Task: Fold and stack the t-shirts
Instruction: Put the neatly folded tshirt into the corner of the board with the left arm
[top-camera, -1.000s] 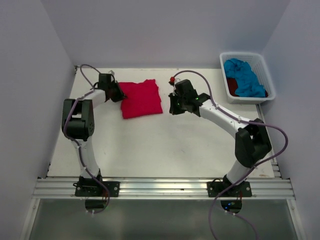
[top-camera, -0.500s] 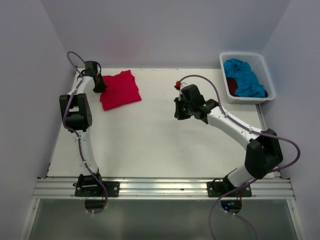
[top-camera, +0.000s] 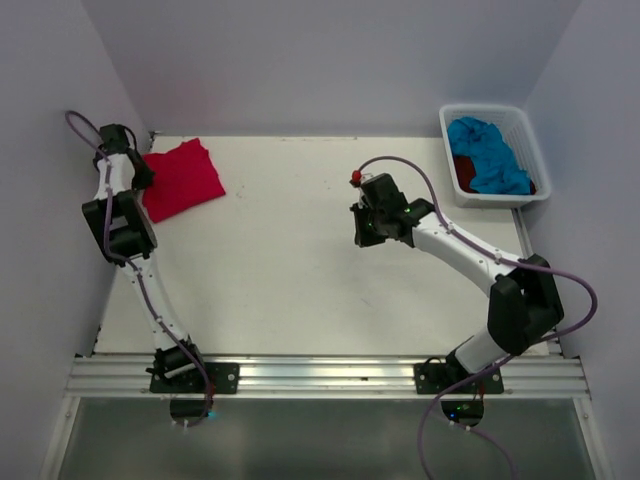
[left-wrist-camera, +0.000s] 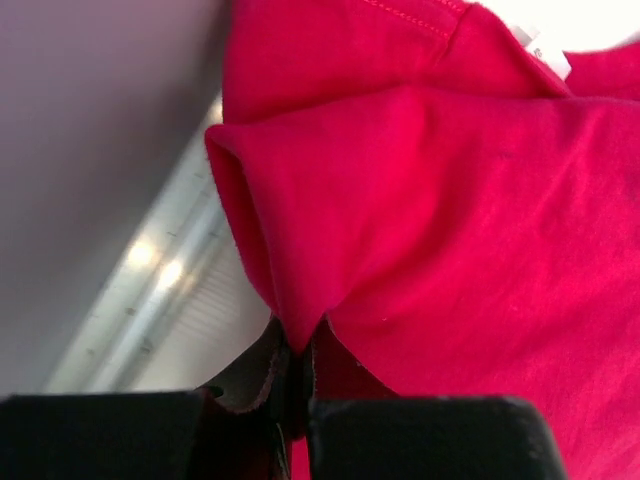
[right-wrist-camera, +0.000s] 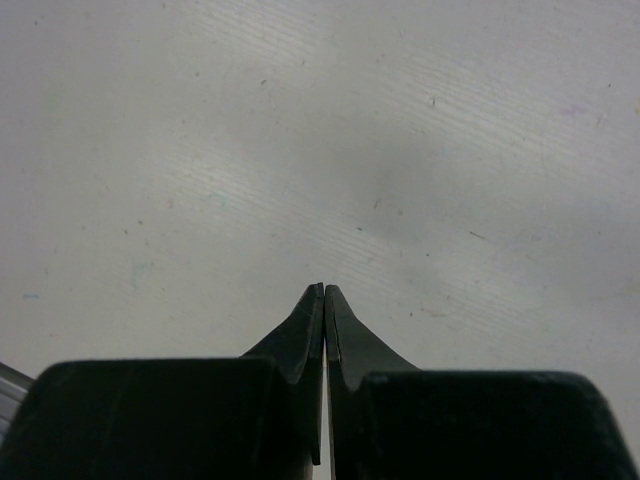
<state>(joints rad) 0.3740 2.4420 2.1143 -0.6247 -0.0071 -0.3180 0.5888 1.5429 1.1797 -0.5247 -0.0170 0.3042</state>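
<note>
pinching the red-pink t-shirt (left-wrist-camera: 450, 230) by its edge, left gripper (left-wrist-camera: 290, 385); right gripper (right-wrist-camera: 324, 300) closed, empty

Dark red t-shirt (top-camera: 463, 170): in the basket (top-camera: 533, 150) we see only slivers; the turquoise t-shirt (top-camera: 488, 152) covers the rest.
Red-pink t-shirt (left-wrist-camera: 480, 230): far left of the basket; the left wrist view cuts it off at top, right and bottom.
Left fingers (left-wrist-camera: 255, 378): we see them broad and dark, nipped onto a fold; cloth hides where they meet.
</note>
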